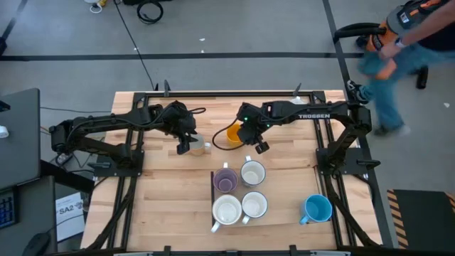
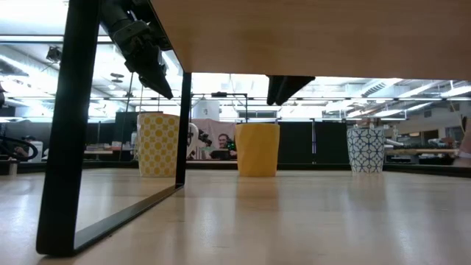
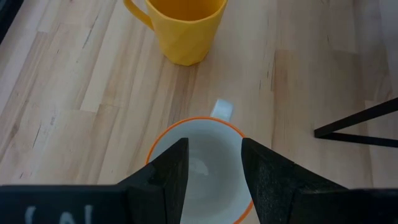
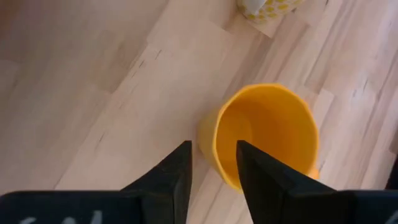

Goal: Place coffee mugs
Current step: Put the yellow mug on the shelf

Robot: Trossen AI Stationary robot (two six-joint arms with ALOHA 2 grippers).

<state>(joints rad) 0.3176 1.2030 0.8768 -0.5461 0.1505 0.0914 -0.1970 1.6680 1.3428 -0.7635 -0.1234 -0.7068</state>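
The orange mug [image 4: 266,134] sits upright just beyond your right gripper [image 4: 212,163], whose narrowly parted fingers hold nothing.

robot lab, wooden bench [image 1: 163,206], taped grey floor [image 1: 234,43], ceiling strip lights [image 2: 412,92]

Blurred person [image 1: 389,53] beyond the wooden table [image 1: 170,213], on grey floor [image 1: 249,35].
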